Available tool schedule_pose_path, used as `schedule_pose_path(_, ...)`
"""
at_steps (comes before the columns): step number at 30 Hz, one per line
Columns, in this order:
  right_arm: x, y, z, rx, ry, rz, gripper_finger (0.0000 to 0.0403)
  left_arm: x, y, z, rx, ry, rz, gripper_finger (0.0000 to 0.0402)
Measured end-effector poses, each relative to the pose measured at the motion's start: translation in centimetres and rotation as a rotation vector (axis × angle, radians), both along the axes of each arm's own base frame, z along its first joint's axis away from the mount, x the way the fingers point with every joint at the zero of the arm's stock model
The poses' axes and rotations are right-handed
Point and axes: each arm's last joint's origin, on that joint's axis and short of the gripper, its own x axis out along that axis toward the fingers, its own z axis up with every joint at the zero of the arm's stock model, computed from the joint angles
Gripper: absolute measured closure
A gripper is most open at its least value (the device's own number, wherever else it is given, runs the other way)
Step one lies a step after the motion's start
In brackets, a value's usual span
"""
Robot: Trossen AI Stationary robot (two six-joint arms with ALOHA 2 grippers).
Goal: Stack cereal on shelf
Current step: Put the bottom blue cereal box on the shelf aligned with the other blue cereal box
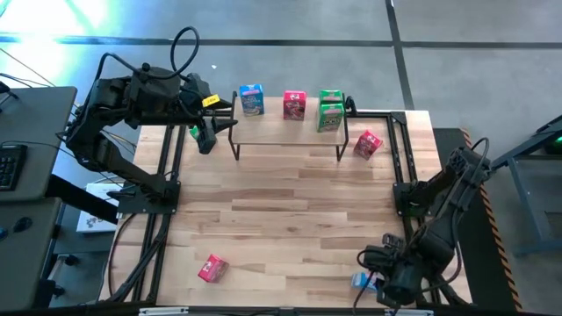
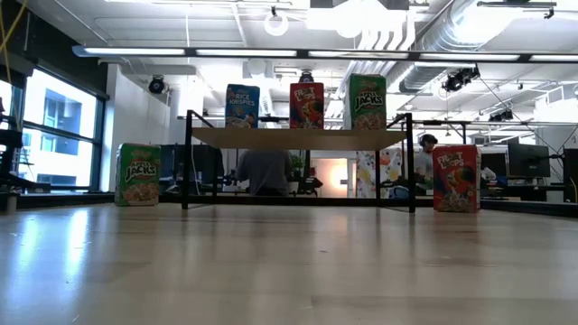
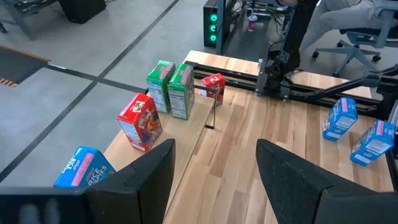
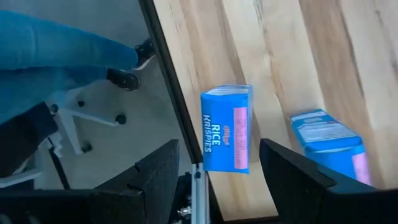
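blue cereal box point(image 4: 227, 129) upright just ahead of spread right pincer point(image 4: 217, 180), untouched; left pincer point(image 3: 214, 171) spread.

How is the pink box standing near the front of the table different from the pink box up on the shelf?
The front pink box stands upright and askew on the tabletop; the shelf pink box stands upright too. The front one sits alone; the shelf one stands between a blue box and green boxes. Both look the same size and colour.
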Motion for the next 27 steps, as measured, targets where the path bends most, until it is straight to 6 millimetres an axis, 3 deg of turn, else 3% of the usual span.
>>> schedule_pose_path(27,1.1,3.0,-5.5,-0.12,0.135,0.001,0.0187,0.0,0.0,0.0,0.0,0.0,0.0,0.0186)
